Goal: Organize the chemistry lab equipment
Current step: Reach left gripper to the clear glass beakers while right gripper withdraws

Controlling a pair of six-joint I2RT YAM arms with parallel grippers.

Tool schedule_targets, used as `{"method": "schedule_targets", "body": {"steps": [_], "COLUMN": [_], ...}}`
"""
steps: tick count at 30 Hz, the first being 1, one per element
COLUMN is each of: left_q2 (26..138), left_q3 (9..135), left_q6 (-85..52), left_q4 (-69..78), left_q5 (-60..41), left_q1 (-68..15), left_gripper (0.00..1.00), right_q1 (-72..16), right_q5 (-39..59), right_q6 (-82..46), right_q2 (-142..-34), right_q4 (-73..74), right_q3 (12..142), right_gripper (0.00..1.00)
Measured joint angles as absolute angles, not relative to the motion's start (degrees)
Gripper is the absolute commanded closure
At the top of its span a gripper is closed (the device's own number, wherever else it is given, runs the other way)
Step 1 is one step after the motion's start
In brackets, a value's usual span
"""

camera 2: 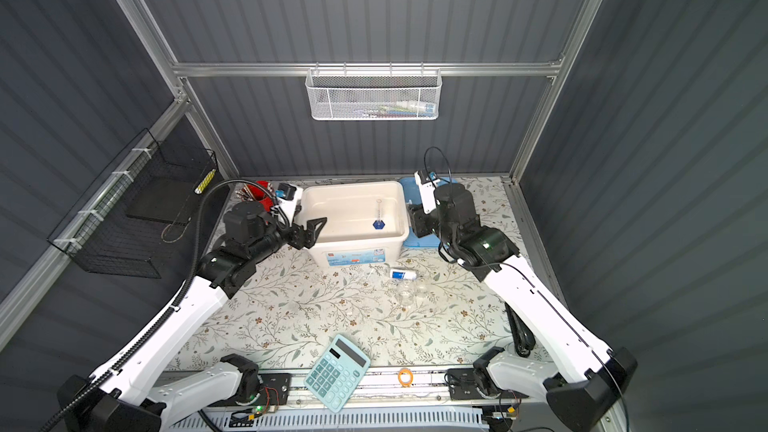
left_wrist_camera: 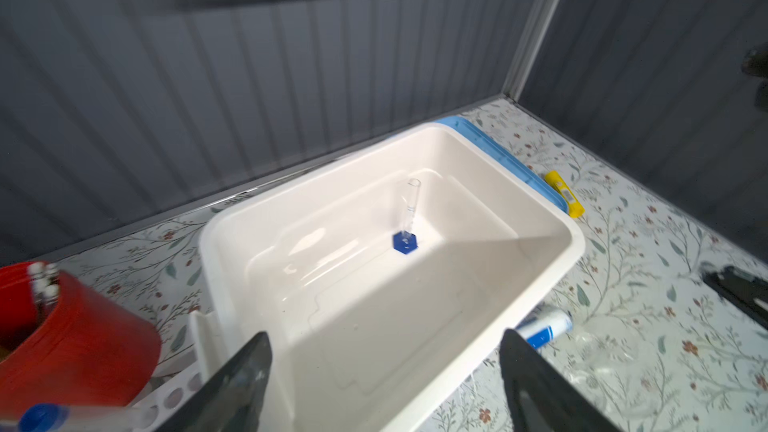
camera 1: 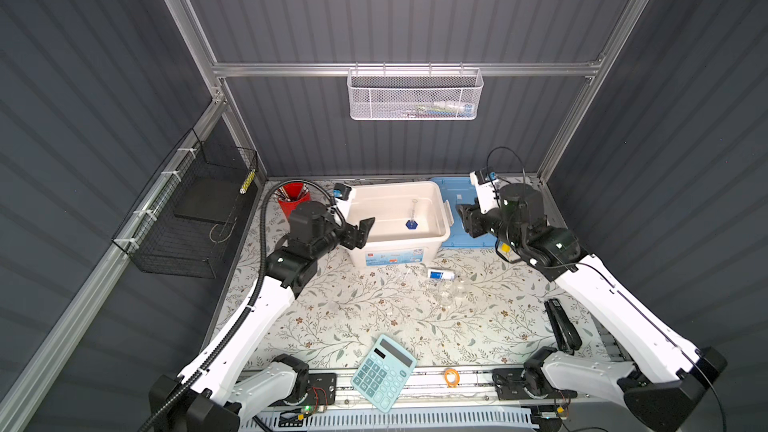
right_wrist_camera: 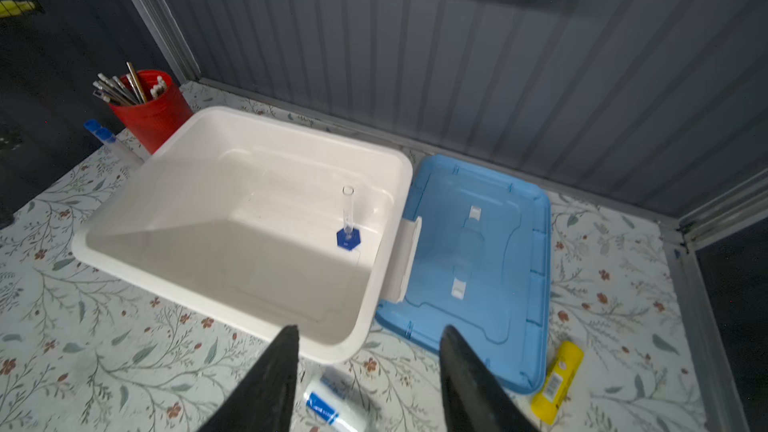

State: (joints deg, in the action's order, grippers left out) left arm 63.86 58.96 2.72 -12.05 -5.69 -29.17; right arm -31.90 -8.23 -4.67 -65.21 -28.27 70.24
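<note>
A slim clear cylinder on a blue hexagonal foot [camera 1: 411, 223] [left_wrist_camera: 405, 238] [right_wrist_camera: 348, 236] stands upright inside the white bin [camera 1: 358, 254]. On the floral table in front of the bin, a blue-white labelled flask [camera 1: 440, 275] [right_wrist_camera: 332, 405] lies on its side beside clear glassware [camera 1: 451, 292]. Blue-capped test tubes [right_wrist_camera: 99, 131] stand in a rack left of the bin, beside the red cup. My left gripper [camera 1: 363, 233] [left_wrist_camera: 384, 338] is open and empty over the bin's left end. My right gripper [camera 1: 468, 220] [right_wrist_camera: 370, 330] hangs open and empty right of the bin, above the flask.
The bin's blue lid [camera 1: 459, 201] lies flat at its right, with a yellow tube [right_wrist_camera: 557, 380] beside it. A red cup of pens [camera 1: 293, 197] stands back left. A teal calculator [camera 1: 384, 371], an orange band [camera 1: 451, 377] and a black stapler [camera 1: 562, 326] lie near the front.
</note>
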Motion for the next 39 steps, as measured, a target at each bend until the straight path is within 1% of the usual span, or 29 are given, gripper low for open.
{"method": "schedule_targets", "body": {"steps": [6,12,15,23,27,31,39], "left_q2": [71.9,81.7,86.7,96.1,99.0,100.3,100.4], "left_q3": [62.7,65.0,66.8,73.6,75.4,75.4,74.8], "left_q6": [4.5,2.6,0.9,-5.3,-7.4,-8.0,-8.0], "left_q4": [-16.1,-18.7,-19.9,-22.8,-23.5,-23.8,-22.7], "left_q5": [-3.4,-2.5,-1.2,4.2,7.0,7.6,7.6], "left_q1": [-44.0,-54.1,-57.3,-60.1,-61.6,-62.7,-63.1], "left_gripper": [0.16,0.18,0.2,0.24,0.25,0.27,0.38], "right_q1": [-29.7,-24.2,-20.5,-11.5,-8.8,-7.5,-6.6], "right_q5": [-7.6,-7.9,-7.8,-3.6,-0.9,1.0,3.3], "right_q6": [-10.2,-14.1,-15.1,-15.9,-15.5,-15.2,-15.2], "right_q2": [-58.2,-52.4,-50.3,-47.7,-47.9,-48.0,-48.2], "right_q4": [-34.4,-36.2,-36.5,-36.1,-35.4,-34.2,-33.2], "right_q3": [61.7,58.7,57.4,53.9,53.9,53.6,52.8], "right_gripper": [0.44,0.44,0.45,0.45,0.45,0.45,0.45]}}
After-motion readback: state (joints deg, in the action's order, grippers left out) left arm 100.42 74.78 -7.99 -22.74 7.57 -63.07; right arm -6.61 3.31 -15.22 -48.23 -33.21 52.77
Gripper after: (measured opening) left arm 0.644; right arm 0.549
